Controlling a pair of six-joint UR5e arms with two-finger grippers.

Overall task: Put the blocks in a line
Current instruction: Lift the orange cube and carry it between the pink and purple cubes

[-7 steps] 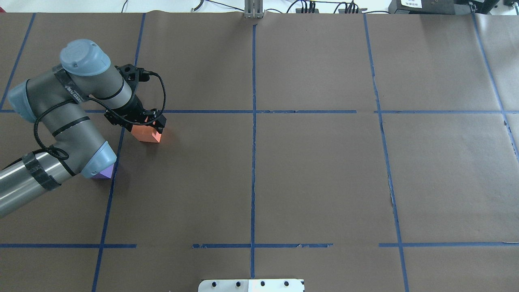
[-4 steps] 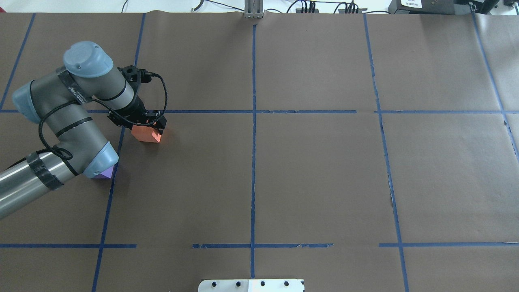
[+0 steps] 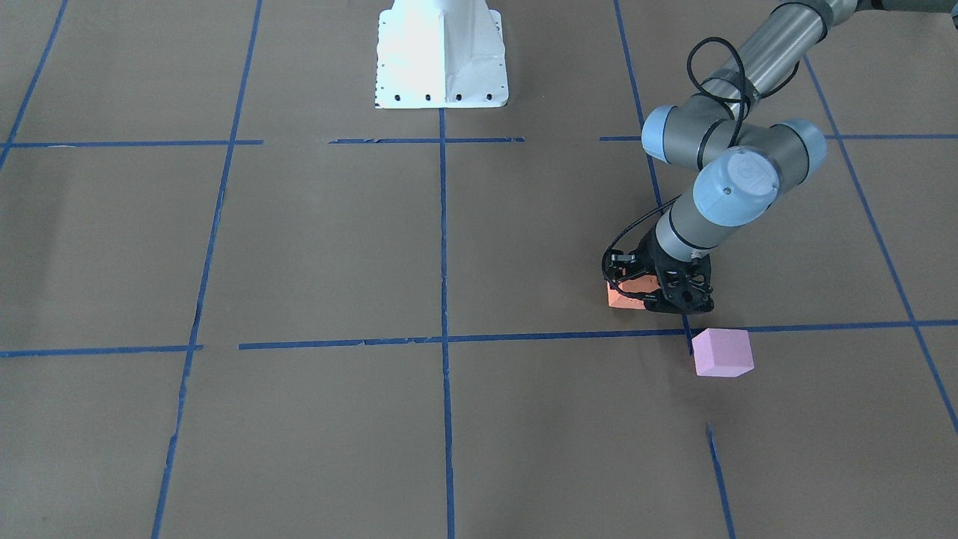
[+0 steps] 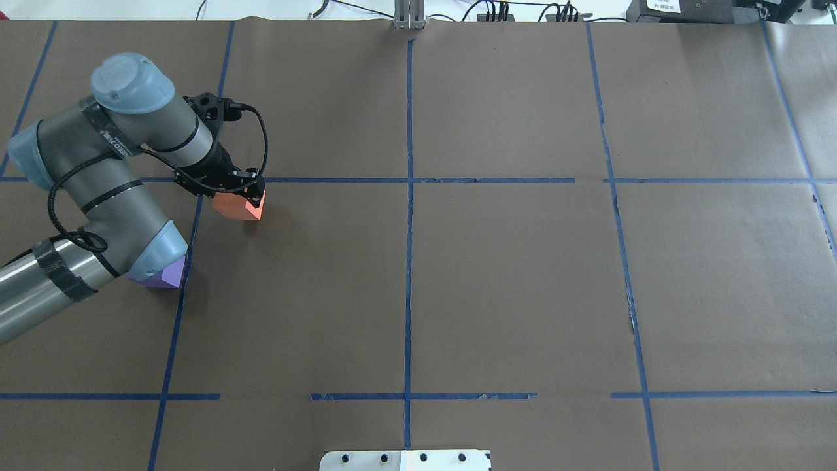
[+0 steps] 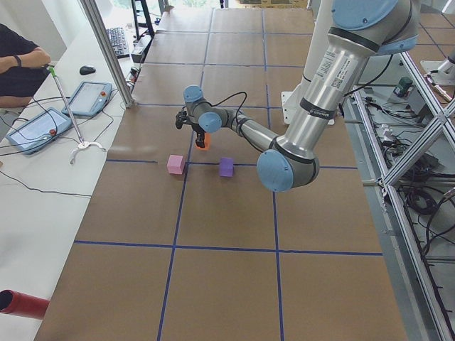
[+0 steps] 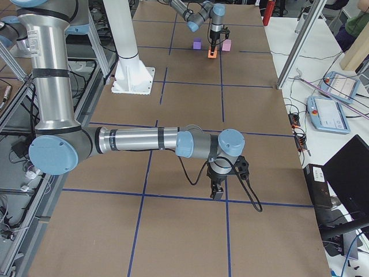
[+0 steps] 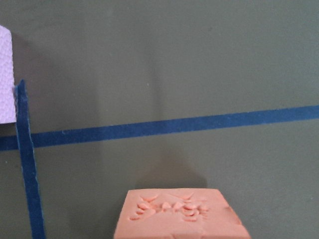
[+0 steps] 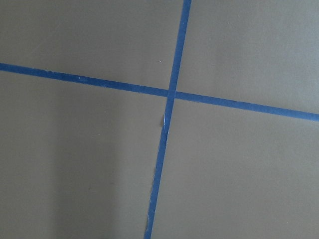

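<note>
Orange block [image 4: 237,207], upper left of overhead view, sits clamped in left pincer [image 4: 240,196], probably for lining up with pink block [image 3: 722,352] and violet block [image 4: 163,276] nearby; right pincer [image 6: 217,193] open or closed, cannot tell.

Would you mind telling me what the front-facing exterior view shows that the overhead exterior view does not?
Only the front-facing view shows the pink block; from overhead the left arm hides it. Only the overhead view shows the violet block, partly tucked under that arm's elbow. Both views show the orange block gripped by the left gripper.
</note>
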